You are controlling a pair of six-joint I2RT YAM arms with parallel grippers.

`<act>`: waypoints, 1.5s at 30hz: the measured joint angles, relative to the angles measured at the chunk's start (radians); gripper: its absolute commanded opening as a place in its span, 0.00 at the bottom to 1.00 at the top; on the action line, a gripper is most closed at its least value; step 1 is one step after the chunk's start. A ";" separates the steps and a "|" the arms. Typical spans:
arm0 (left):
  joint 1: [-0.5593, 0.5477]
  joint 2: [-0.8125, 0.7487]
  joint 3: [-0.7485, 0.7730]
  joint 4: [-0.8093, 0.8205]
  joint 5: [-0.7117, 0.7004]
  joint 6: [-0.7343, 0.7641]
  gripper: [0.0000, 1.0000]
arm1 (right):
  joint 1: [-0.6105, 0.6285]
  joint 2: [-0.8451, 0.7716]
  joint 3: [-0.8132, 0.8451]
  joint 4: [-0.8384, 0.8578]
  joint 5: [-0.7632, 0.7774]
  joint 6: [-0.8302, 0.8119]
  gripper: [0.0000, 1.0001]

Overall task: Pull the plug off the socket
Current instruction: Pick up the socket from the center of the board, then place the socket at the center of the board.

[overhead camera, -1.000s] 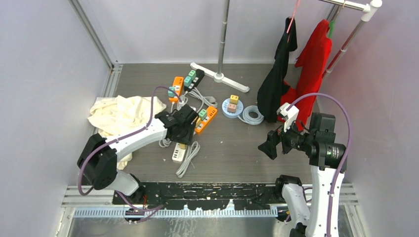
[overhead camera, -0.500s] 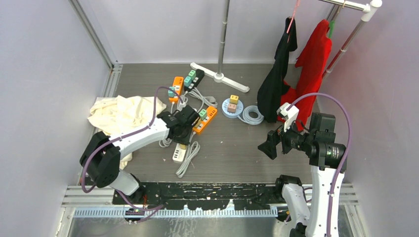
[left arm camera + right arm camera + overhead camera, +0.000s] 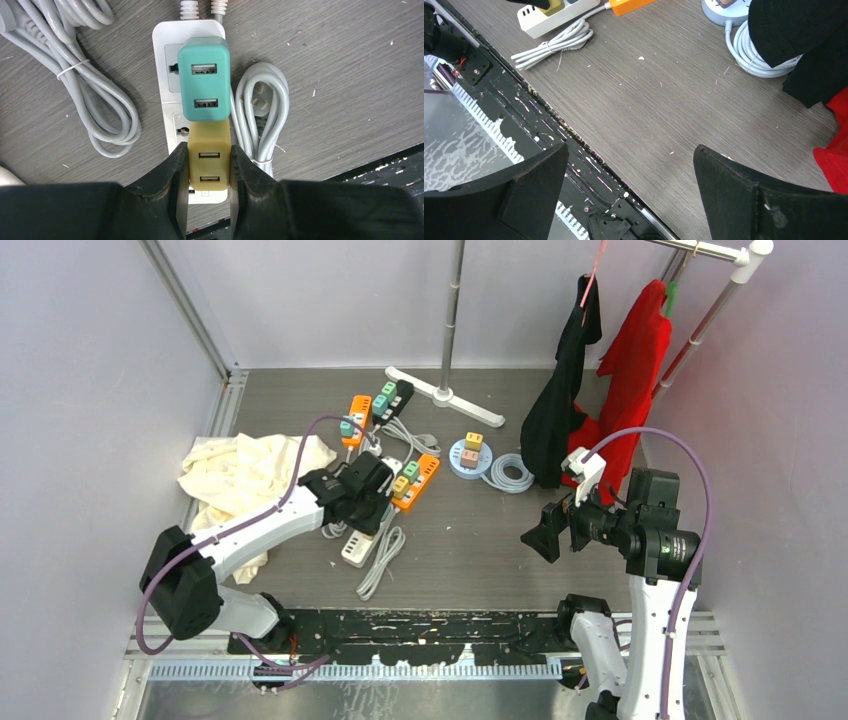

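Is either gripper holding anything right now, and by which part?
The left gripper is shut on the yellow plug, pinching its two side faces while it sits on the white power strip. The right gripper is open and empty.

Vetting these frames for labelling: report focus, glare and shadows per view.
Top external: even diffuse light, soft shadows, sharp throughout. Left wrist: the yellow plug and teal plug are crisp, while the left gripper clamping the yellow one is dark and soft. Right wrist: the table grain is sharp, the open right gripper is a blurred dark silhouette, and the metal sheet at left shows patchy glare.
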 measured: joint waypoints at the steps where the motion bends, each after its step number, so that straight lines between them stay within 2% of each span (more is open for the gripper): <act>1: 0.000 -0.006 0.000 0.000 0.011 0.011 0.00 | -0.002 0.000 0.000 0.000 -0.002 0.002 1.00; 10: 0.000 -0.032 0.047 -0.045 0.021 0.076 0.00 | -0.009 0.000 0.000 0.004 -0.006 0.004 1.00; 18: 0.000 -0.107 0.188 -0.084 0.014 0.118 0.00 | -0.014 0.000 0.000 0.013 -0.013 0.014 1.00; 25: 0.000 -0.104 0.258 -0.098 0.089 0.115 0.00 | -0.018 0.001 0.000 0.015 -0.017 0.025 1.00; 36: -0.004 -0.003 0.304 -0.040 0.248 0.022 0.00 | -0.030 0.001 0.000 0.023 -0.031 0.037 1.00; 45: -0.078 0.113 0.303 0.015 0.278 -0.022 0.00 | -0.033 0.001 -0.018 0.030 -0.032 0.043 1.00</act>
